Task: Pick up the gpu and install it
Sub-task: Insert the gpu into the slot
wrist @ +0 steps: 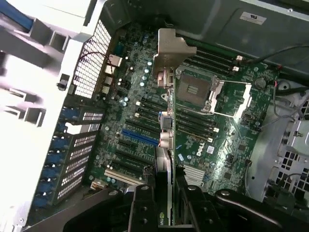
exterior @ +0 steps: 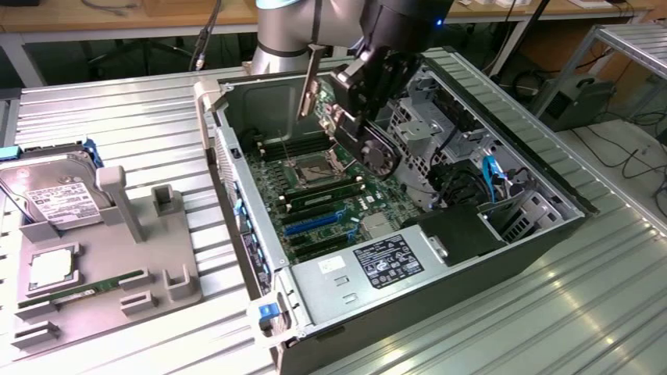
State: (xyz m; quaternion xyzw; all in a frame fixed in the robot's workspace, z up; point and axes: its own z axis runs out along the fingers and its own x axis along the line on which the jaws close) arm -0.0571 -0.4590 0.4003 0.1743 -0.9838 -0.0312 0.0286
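Note:
The gpu is a black card with a round fan and a silver end bracket. It hangs edge-down over the open computer case, with my gripper shut on it from above. In the wrist view the gpu appears edge-on. Its bracket points away, and the black fingers press on both sides near my gripper. Below the card lie the motherboard, its blue slot and the CPU socket. The card is clear of the board.
On the exterior view's left, a grey holder tray carries a silver hard drive and a green memory stick. Inside the case are a power supply, a drive cage and cables. The slotted rear wall stands close by.

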